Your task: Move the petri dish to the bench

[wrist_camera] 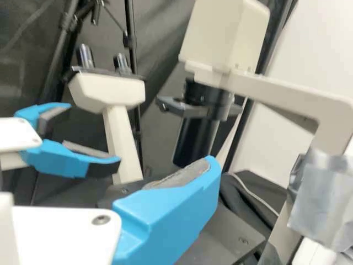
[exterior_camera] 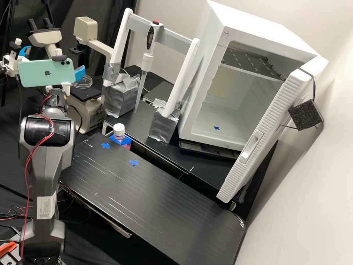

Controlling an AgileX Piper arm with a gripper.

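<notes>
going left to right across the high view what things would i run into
Phone on the arm, petri dish on the microscope's stage, white-capped bottle, upright pipette, open white cabinet, black block at the back of its door.

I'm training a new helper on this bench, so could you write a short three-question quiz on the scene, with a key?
1. True or false: the door of the white cabinet stands open.
2. How many blue tape crosses are on the near black bench top?
3. Which is nearest the petri dish?
A) the pipette
B) the microscope
C) the white-capped bottle

Key: 1 true; 2 two; 3 B
</notes>
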